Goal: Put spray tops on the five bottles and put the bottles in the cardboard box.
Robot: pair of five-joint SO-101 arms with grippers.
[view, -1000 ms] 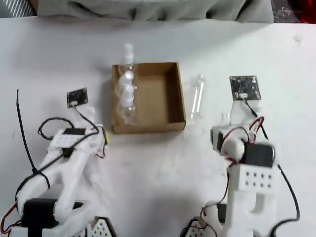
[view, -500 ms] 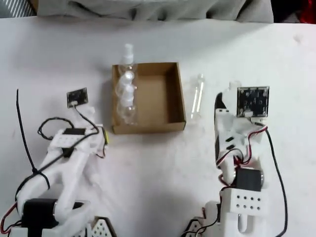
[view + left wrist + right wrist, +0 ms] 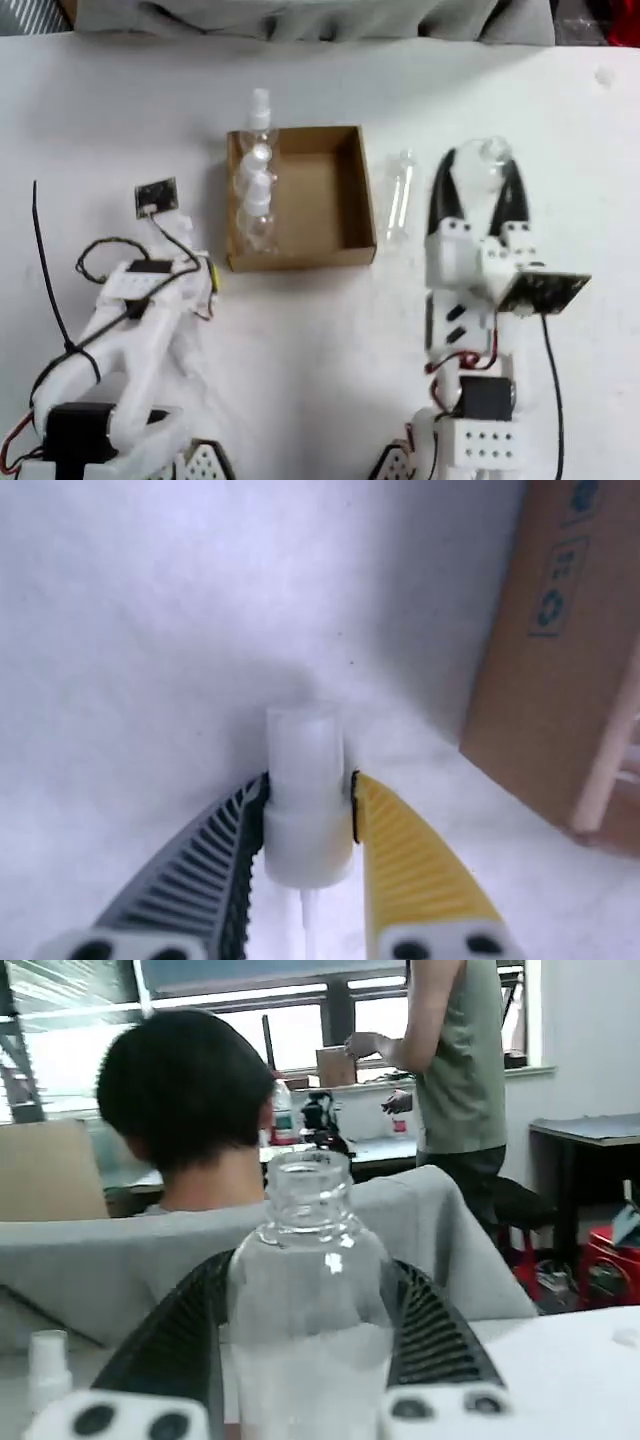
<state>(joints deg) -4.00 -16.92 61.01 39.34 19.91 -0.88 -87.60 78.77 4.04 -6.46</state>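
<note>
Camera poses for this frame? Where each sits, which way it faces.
High: fixed above the table, looking down at the cardboard box; left arm and right arm show.
Left wrist: on left arm, facing down at the table; left gripper clamps a spray top.
Right wrist: on right arm, facing level across the table; right gripper holds an uncapped bottle.
Shared: high and right wrist both show that bottle.

Bottle (image 3: 305,1310) base cut off (by edge).
</note>
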